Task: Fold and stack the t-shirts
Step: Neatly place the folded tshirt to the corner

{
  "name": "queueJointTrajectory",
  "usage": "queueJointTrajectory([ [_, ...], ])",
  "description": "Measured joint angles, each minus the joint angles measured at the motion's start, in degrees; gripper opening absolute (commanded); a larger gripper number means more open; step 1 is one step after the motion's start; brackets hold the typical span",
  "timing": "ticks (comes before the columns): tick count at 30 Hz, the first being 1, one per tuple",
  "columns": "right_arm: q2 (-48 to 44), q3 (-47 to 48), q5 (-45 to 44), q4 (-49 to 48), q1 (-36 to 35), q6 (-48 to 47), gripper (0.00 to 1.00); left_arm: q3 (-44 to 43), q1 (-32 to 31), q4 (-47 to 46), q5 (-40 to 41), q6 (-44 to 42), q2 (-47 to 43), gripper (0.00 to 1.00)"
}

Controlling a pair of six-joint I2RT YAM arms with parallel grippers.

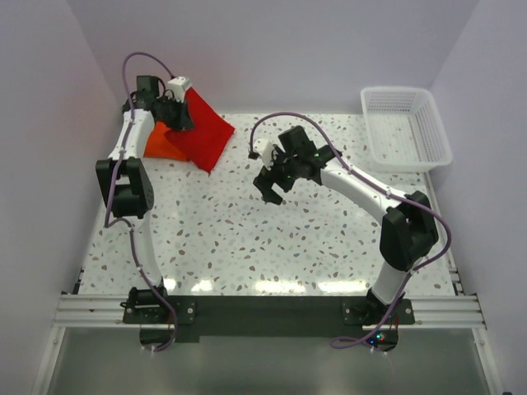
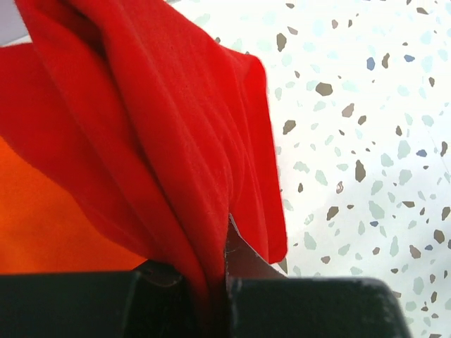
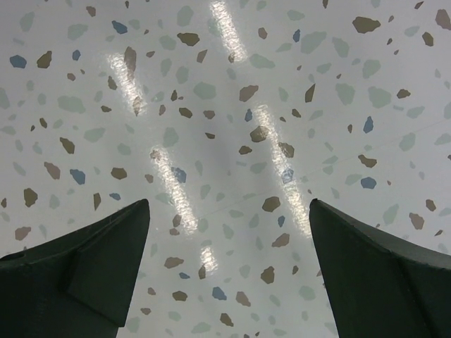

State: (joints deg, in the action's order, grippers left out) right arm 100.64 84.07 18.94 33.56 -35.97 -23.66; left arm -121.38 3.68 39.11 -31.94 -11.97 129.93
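Your left gripper (image 1: 175,115) was clamped on a bunched fold of the red shirt (image 1: 204,136), which was raised at the far left of the table (image 1: 247,239) with its lower edge draped over the orange shirt (image 1: 156,146). Your right gripper (image 1: 272,185) hung over bare table near the middle, jaws wide apart, holding nothing. With only one pinch point, the red shirt could land crumpled. It could also drag the orange one askew.

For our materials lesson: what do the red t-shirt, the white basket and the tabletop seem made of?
Red t-shirt: soft matte cloth; it drapes in folds. Basket: likely white plastic, moulded lattice walls. Tabletop: hard, glossy, terrazzo-like speckle reflecting lights; possibly printed laminate.
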Motion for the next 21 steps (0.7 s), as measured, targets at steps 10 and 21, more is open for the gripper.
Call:
queueJointTrajectory([
  [10, -1.99, -1.81, -0.46, 1.70, 0.02, -0.07, 0.99, 0.39, 0.92, -0.55, -3.21, -1.05, -3.91, 0.00],
  [21, -3.58, -4.35, -1.53, 2.05, 0.02, -0.61, 0.99, 0.42, 2.05, -0.59, -5.18, -0.59, -5.22, 0.00],
])
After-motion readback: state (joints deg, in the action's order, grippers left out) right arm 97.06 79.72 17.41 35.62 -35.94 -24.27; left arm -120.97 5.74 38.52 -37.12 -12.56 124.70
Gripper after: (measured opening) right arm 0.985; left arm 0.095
